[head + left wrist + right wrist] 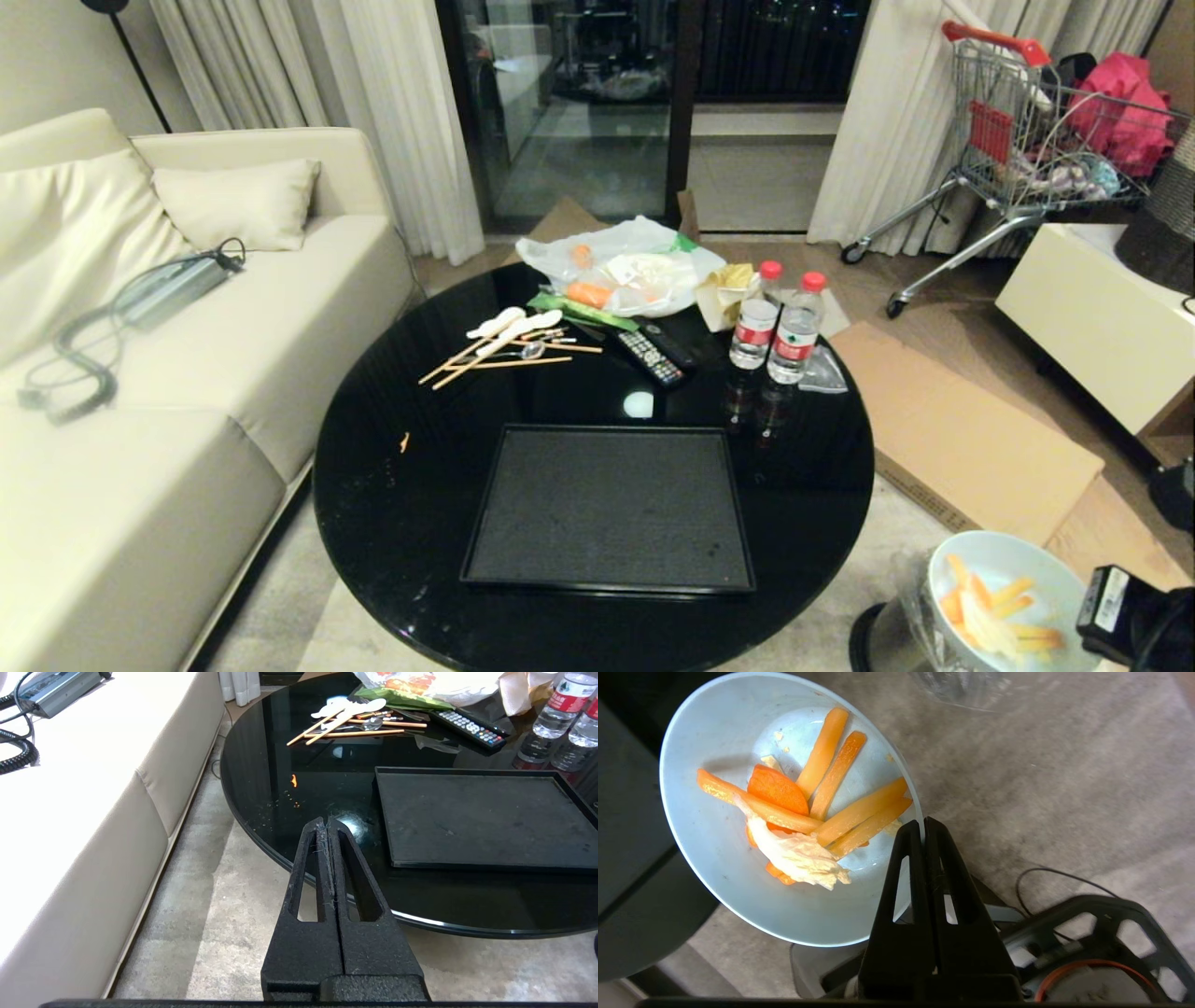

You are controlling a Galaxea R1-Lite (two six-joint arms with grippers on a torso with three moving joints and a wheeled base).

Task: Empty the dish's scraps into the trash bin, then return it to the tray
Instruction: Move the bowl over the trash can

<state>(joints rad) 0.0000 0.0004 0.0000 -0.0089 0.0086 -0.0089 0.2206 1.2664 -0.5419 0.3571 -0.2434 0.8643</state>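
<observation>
The dish (pixel 1004 569), a pale bluish-white bowl, hangs tilted off the table's front right, partly over the trash bin (pixel 887 639), a shiny metal cylinder with a dark base and clear bag. My right gripper (pixel 1085 611) is shut on the dish's rim, as the right wrist view shows (pixel 923 826). The scraps (pixel 808 807), orange strips and a pale crumpled piece, lie inside the dish (pixel 728 868). The black tray (pixel 607 509) sits on the table with nothing on it. My left gripper (pixel 325 823) is shut on nothing, parked by the table's near-left edge.
On the round black table (pixel 392 523) lie chopsticks and spoons (pixel 504 345), a remote (pixel 653 355), two water bottles (pixel 780 327) and plastic bags with food (pixel 625 271). A sofa (pixel 140 420) stands left, flattened cardboard (pixel 962 439) right, a shopping cart (pixel 1027 131) behind.
</observation>
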